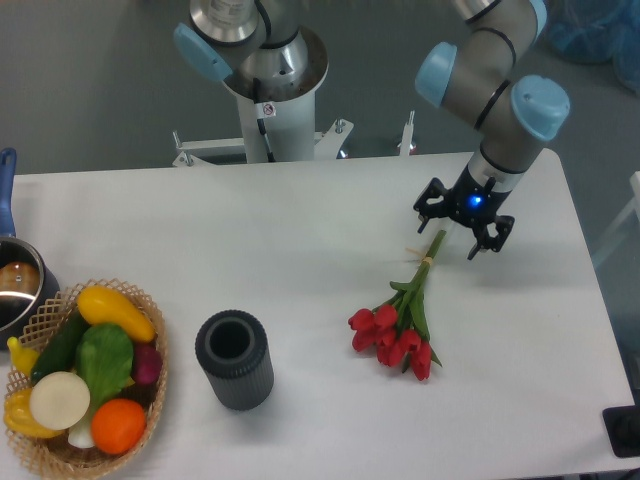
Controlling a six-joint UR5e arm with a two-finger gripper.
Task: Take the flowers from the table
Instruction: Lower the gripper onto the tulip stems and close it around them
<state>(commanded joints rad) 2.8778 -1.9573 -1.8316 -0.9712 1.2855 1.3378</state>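
The flowers lie flat on the table, red heads bunched toward the near side and thin green stems running up and away to the right, tied partway along with a pale band. They sit in the right half of the tabletop, well clear of its edges.

Directly over the far end of the stems hangs the gripper, pointing downward. Its dark fingers are spread apart, one on the left of the stem tips and one on the right, so the stems pass between them; the upper end of the stems is hidden beneath the gripper body. Whether the fingers touch the stems or the table cannot be told. A small blue light glows on the gripper. The arm comes down to it from the upper right, grey tubes with pale blue joint caps, the wrist bent so the tool faces the table. The arm's base column stands behind the table, up and to the left of the flowers.

Left of the flowers and a little nearer stands a dark ribbed cylinder, upright and open at the top. Farther left, at the table's near left corner, is a wicker basket of colourful vegetables. A metal pot with a blue handle shows at the left edge. Behind the table the floor is grey.
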